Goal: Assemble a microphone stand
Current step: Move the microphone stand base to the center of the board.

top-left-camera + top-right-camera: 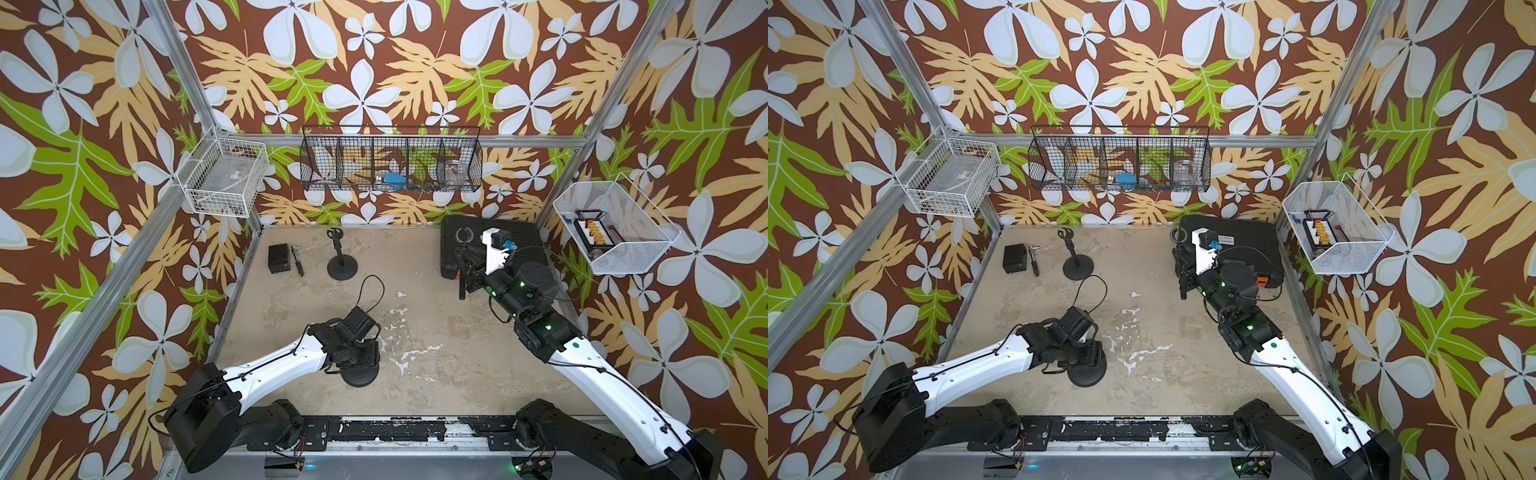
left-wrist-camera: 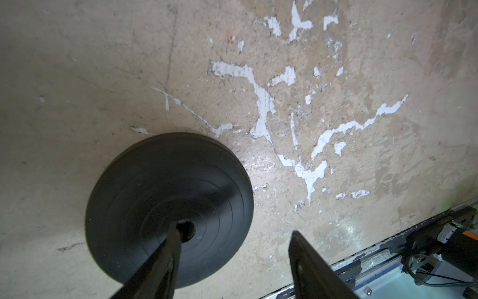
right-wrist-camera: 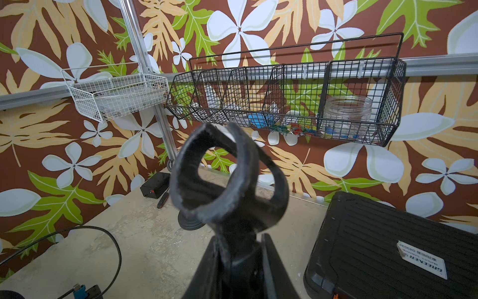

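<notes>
The left gripper (image 2: 236,230) hangs low over the loose base (image 2: 155,181), jaws wide apart and holding nothing. One finger (image 2: 165,259) crosses the base's centre hole and the other stands off its rim. The base lies flat on the table (image 1: 436,340), near and left of centre. The right gripper (image 3: 240,240) is clamped narrow on the stem just under the mic clip (image 3: 227,176), with the pole (image 1: 461,286) hanging below it, at the far right above the edge of the black case (image 3: 375,233), well apart from the base.

Likely trouble:
- The base is not gripped, so it may slide or spin with the pole when the thread bites.
- The left finger lies over the hole and would block the pole's tip.
- The grip is up by the clip, so the pole's low end can swing and miss the small hole.
- The left arm's looped cable could snag the pole as it crosses.

Counts:
- two round bases: the loose one, and one under the finished stand (image 1: 343,268) at far left of centre
- two clips
- two poles
- one case
- one small black box (image 1: 278,258)
- one hand tool (image 1: 298,262) beside the box
- three wall baskets: white wire basket (image 1: 216,203), black wire rack (image 1: 390,185) and white mesh basket (image 1: 631,257)
</notes>
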